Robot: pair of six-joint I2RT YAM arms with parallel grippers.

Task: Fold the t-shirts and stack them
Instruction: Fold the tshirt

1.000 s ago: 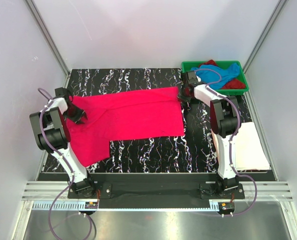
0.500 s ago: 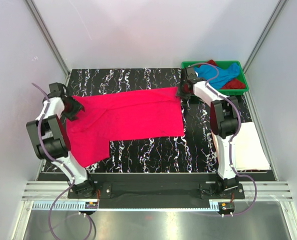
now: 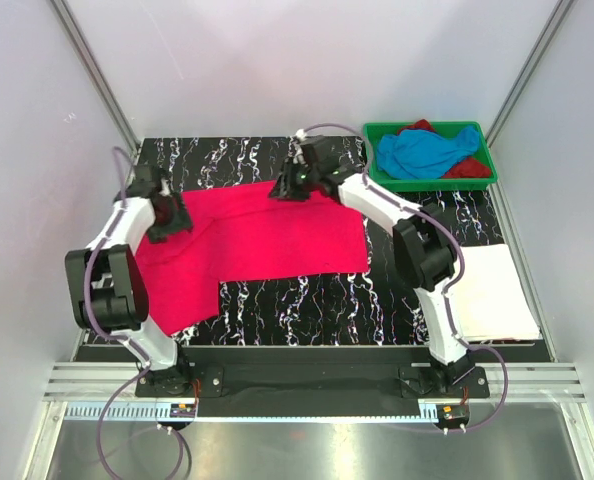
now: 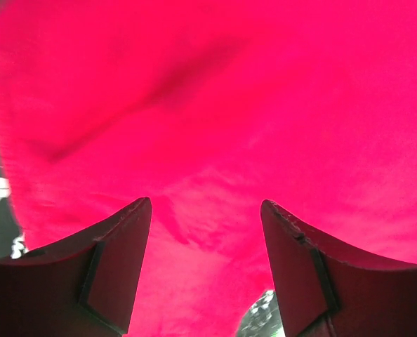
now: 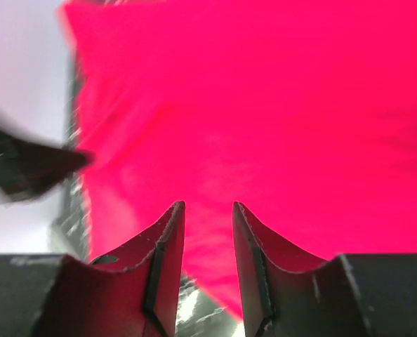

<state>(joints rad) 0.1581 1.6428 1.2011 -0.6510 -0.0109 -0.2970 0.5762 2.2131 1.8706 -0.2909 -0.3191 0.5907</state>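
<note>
The hot pink t-shirt [image 3: 262, 235] lies spread flat across the black marbled table, one part reaching toward the near left. My left gripper [image 3: 173, 214] is over its left end; in the left wrist view the gripper [image 4: 206, 205] is wide open with pink cloth [image 4: 215, 105] under it. My right gripper [image 3: 288, 186] is at the shirt's far edge; in the right wrist view the gripper [image 5: 208, 205] has a narrow gap, with nothing pinched, above the pink cloth [image 5: 265, 105]. The sky blue shirt [image 3: 427, 150] and dark red shirt [image 3: 467, 168] lie bunched together. A folded white shirt [image 3: 492, 292] lies at near right.
A green plastic tray [image 3: 379, 128] at the far right corner holds the blue and dark red shirts. Grey walls and metal frame posts close in the left, back and right sides. Bare marbled table [image 3: 307, 300] shows in front of the pink shirt.
My right gripper has swung left from the shirt's far right corner to the middle of its far edge. My left gripper has risen a little over the shirt's left end.
</note>
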